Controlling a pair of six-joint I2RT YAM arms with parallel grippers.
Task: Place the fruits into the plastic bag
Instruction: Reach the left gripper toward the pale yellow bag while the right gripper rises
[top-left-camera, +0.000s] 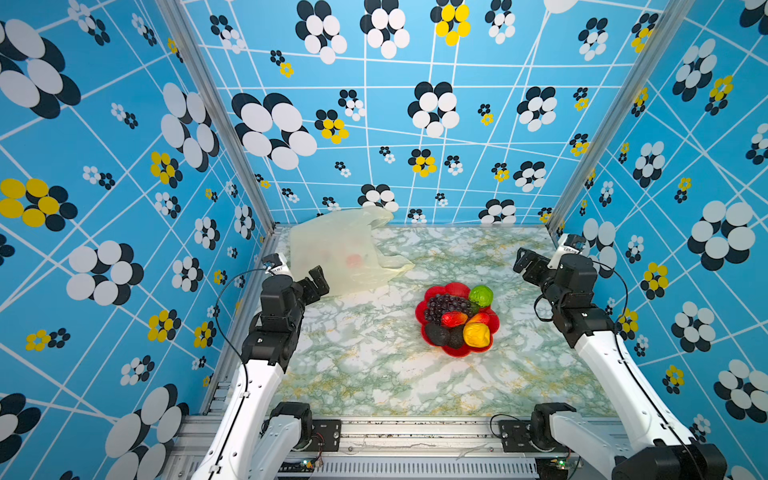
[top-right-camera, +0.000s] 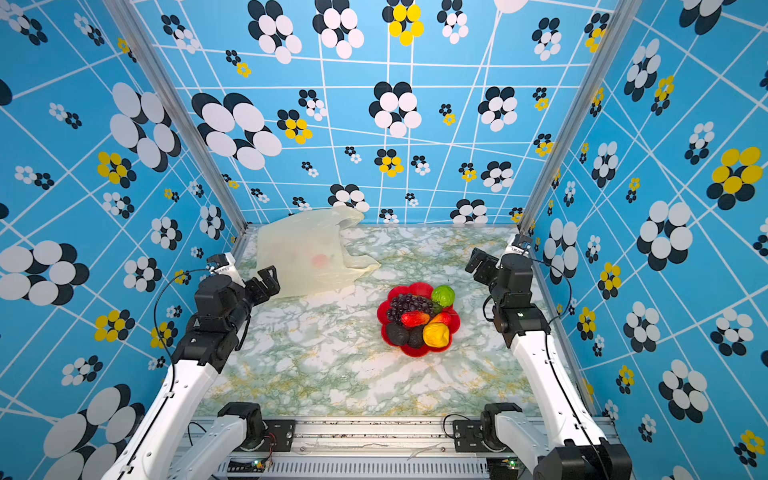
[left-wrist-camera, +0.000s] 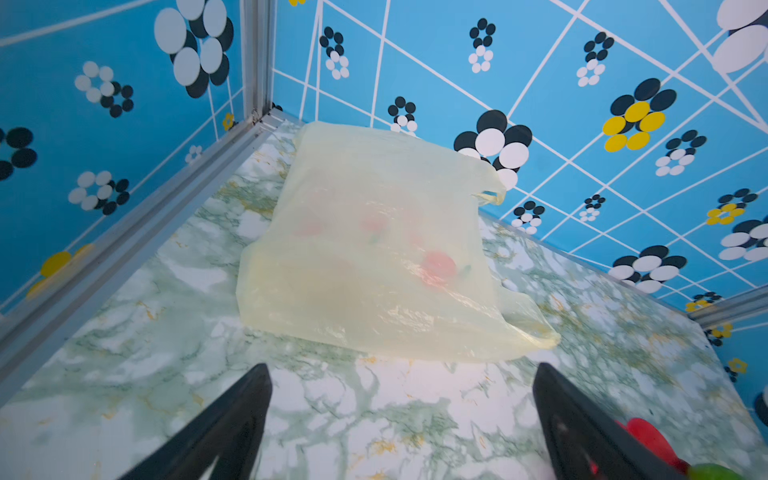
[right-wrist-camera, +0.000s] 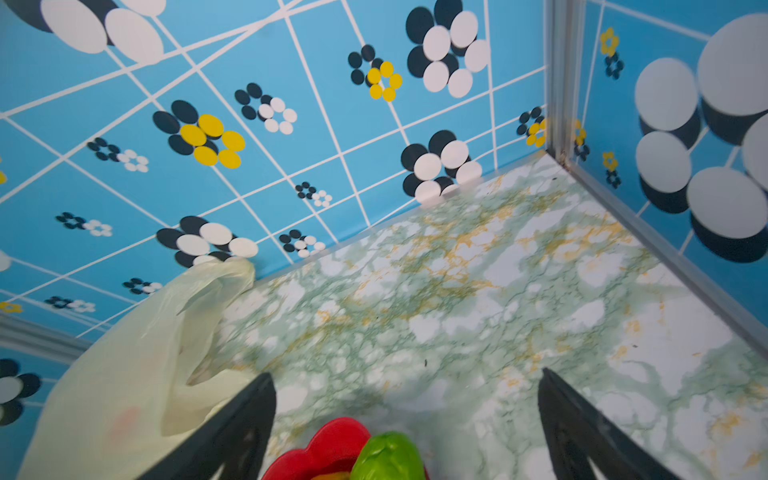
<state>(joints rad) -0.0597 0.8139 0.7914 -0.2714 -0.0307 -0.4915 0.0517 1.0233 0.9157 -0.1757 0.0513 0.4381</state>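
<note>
So, bag: a thin, cream-white translucent plastic bag (top-left-camera: 336, 253) lies flat in the back-left corner of the marble-print tabletop (top-left-camera: 374, 374). Both loop handles point toward the table's middle, so the mouth faces the plate side.
Fruits: small glossy toy fruits (top-left-camera: 457, 320), all piled on a red flower-shaped plate (top-left-camera: 457, 352) right of centre, well apart from the bag.
Left gripper (left-wrist-camera: 401, 368): jaws spread wide and empty, just short of the bag's near edge, bag dead ahead.
Right gripper (right-wrist-camera: 405, 374): also spread and empty, the nearer one to the plate. The green round fruit (right-wrist-camera: 388, 457) sits closest to it.
Guess: left arm handles the bag, right one fetches fruit.
</note>
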